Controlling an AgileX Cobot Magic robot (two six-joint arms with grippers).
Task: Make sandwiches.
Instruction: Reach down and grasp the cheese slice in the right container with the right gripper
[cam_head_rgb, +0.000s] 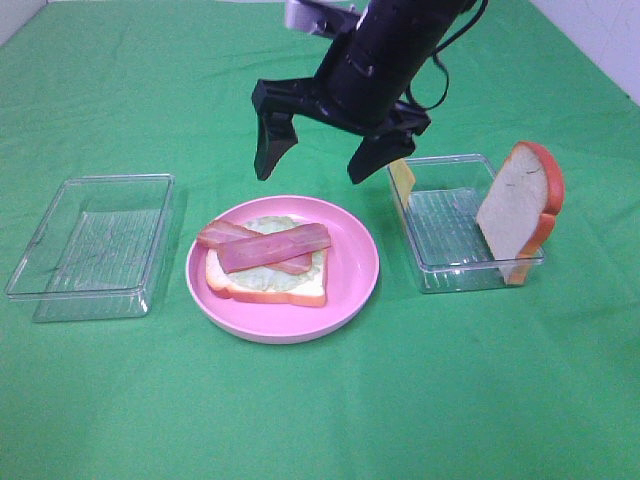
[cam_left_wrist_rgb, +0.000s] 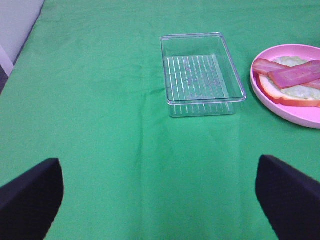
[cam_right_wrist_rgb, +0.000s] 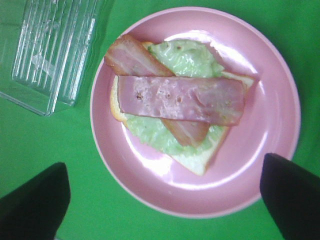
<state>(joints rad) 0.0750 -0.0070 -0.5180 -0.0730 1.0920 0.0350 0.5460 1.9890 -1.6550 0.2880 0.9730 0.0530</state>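
Right tool (cam_head_rgb: 312, 176) wide open, nothing in it, up in the air over the far rim of the pink plate (cam_head_rgb: 352, 275); half-built sandwich (cam_head_rgb: 290, 285) just below the fingertips and a bit nearer the camera, not touching; bottom bread slice (cam_head_rgb: 300, 292) flat on the plate, lettuce (cam_head_rgb: 268, 224) on that, two bacon strips (cam_head_rgb: 275, 248) crossed on top; second bread slice (cam_head_rgb: 515, 215) propped on edge at the right end of the right clear tray (cam_head_rgb: 450, 272), off to the tool's right; yellow cheese (cam_head_rgb: 402, 180) at that tray's far left corner, right by one finger; left tool (cam_left_wrist_rgb: 160, 200) also wide open, holding nothing, high over the green tabletop (cam_left_wrist_rgb: 100, 125), left clear tray (cam_left_wrist_rgb: 200, 97) ahead of it.
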